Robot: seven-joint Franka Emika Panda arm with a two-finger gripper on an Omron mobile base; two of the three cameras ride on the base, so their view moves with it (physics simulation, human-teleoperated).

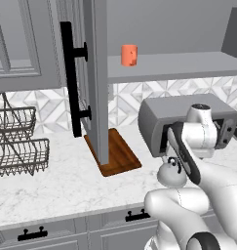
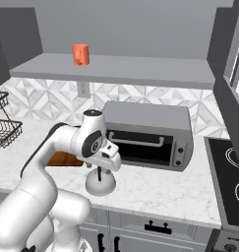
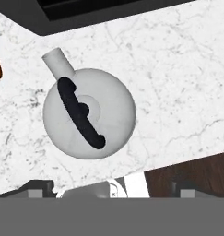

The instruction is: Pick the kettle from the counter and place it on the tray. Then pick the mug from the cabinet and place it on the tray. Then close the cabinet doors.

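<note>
While the kettle [image 3: 88, 113] sits untouched on the marble counter [image 1: 51, 185], just in front of the grey toaster oven [image 2: 148, 134], the robot's hand hangs directly above it, looking straight down on the black arched handle and the short spout. The gripper [image 2: 100, 172] hovers over the handle without touching it; its finger tips barely clear the lower edge of the hand view, so whether the jaws stand wide or narrow cannot be told. The wooden tray [image 1: 121, 155] lies well to the kettle's left on the counter, partly behind the open cabinet door [image 1: 93, 78]. The orange mug [image 1: 129, 55] waits on the shelf of the cabinet [image 2: 116, 69] above. The first step, picking up the kettle, appears to be in hand. The next move likely calls for turning the fingers to straddle the thin handle crosswise, then descending squarely onto its middle before closing.
</note>
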